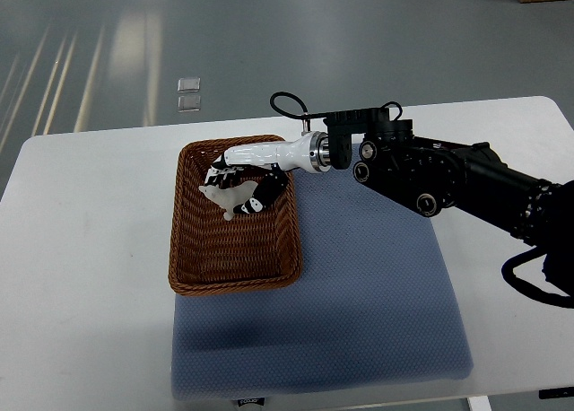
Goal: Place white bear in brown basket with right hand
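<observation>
A blue-grey mat [359, 294] lies on the white tabletop [81, 249], reaching its near edge. Beyond the far edge, two small clear squares [188, 92] sit on the grey floor [269, 34].

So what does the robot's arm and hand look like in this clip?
The right arm is bulky matte black with round joint caps and a black cable loop near the wrist. A silver metal ring joins it to the right hand, which has a glossy white shell and black finger segments.

A robotics lab: white table [81, 249] with blue mat [377, 294] on bare, glossy grey floor [269, 34].
</observation>
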